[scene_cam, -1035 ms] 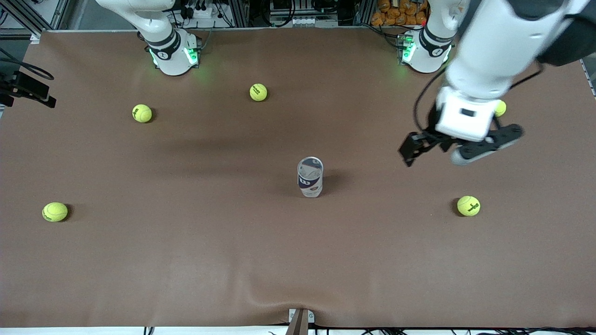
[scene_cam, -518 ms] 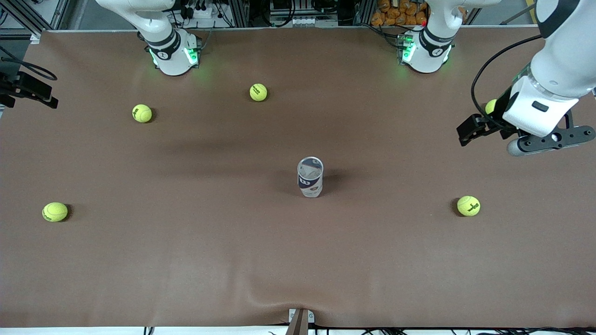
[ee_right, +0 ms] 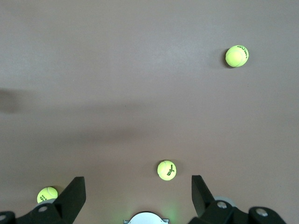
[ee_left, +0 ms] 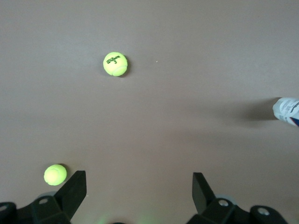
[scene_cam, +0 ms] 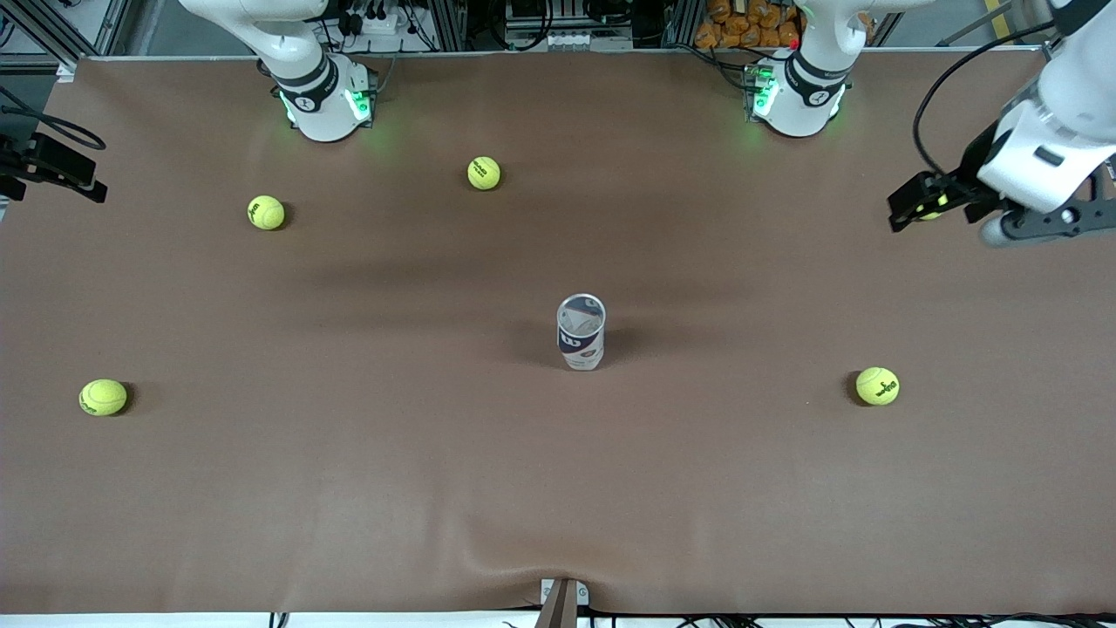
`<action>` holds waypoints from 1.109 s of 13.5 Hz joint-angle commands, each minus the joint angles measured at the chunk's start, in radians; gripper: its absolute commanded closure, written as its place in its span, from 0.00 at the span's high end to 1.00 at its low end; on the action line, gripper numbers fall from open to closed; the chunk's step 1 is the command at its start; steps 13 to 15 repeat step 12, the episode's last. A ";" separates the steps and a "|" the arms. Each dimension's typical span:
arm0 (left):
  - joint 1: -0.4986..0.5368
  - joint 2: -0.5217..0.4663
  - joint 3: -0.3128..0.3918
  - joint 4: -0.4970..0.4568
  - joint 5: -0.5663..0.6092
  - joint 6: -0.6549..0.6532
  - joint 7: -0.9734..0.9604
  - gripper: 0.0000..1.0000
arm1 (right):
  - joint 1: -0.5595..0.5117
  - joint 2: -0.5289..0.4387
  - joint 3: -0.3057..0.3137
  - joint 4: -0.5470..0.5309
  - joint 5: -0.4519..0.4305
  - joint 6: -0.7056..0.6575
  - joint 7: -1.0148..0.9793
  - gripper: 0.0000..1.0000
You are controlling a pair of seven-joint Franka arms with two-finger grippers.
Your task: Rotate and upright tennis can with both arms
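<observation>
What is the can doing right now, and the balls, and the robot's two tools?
can: standing upright mid-table, nothing touching it.
left tool: open, empty, up over the left arm's end of the table.
right tool: open, empty, up above the table.
balls: five lying loose on the table, none in the can.

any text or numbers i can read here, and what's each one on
"Wilson" and "3": on the tennis ball in the left wrist view.
Large white "W" mark: on the navy label of the tennis can.
Dark print on the ball in the right wrist view: "Wilson"; anything more is too small to read.
Print on the other balls: too small to read.
</observation>
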 commanded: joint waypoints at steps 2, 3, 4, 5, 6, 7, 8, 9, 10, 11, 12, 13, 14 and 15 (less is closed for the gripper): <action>0.033 -0.046 -0.001 -0.031 -0.022 0.018 0.056 1.00 | 0.004 -0.023 0.001 -0.013 -0.017 -0.002 0.019 1.00; 0.050 -0.043 -0.001 -0.013 -0.022 0.007 0.065 1.00 | 0.004 -0.025 -0.001 -0.015 -0.017 -0.005 0.027 1.00; 0.055 -0.039 -0.001 0.000 -0.022 0.001 0.075 1.00 | 0.005 -0.025 -0.001 -0.015 -0.017 -0.006 0.031 1.00; 0.055 -0.034 -0.001 0.012 -0.022 -0.001 0.075 1.00 | 0.004 -0.025 -0.001 -0.015 -0.017 -0.005 0.033 1.00; 0.055 -0.031 -0.001 0.024 -0.022 -0.001 0.072 1.00 | 0.005 -0.025 -0.002 -0.015 -0.017 -0.003 0.033 1.00; 0.055 -0.028 -0.001 0.035 -0.022 -0.013 0.072 1.00 | 0.004 -0.025 -0.002 -0.013 -0.017 0.000 0.033 1.00; 0.055 -0.023 -0.001 0.047 -0.021 -0.025 0.072 1.00 | 0.005 -0.025 -0.002 -0.015 -0.017 0.003 0.033 1.00; 0.055 -0.020 -0.001 0.058 -0.021 -0.040 0.072 1.00 | 0.004 -0.025 -0.002 -0.015 -0.017 0.005 0.033 1.00; 0.055 -0.019 -0.001 0.061 -0.021 -0.046 0.072 1.00 | 0.004 -0.025 -0.002 -0.015 -0.017 0.005 0.033 1.00; 0.055 -0.019 -0.001 0.061 -0.021 -0.051 0.072 1.00 | 0.004 -0.025 -0.002 -0.015 -0.017 0.005 0.033 1.00; 0.054 -0.016 -0.001 0.061 -0.021 -0.053 0.072 1.00 | 0.004 -0.025 -0.002 -0.015 -0.017 0.006 0.033 1.00; 0.054 -0.016 -0.001 0.061 -0.021 -0.053 0.072 1.00 | 0.004 -0.025 -0.002 -0.015 -0.017 0.006 0.033 1.00; 0.054 -0.016 -0.001 0.061 -0.021 -0.053 0.072 1.00 | 0.004 -0.025 -0.002 -0.015 -0.017 0.006 0.033 1.00; 0.054 -0.016 -0.001 0.061 -0.021 -0.053 0.072 1.00 | 0.004 -0.025 -0.002 -0.015 -0.017 0.006 0.033 1.00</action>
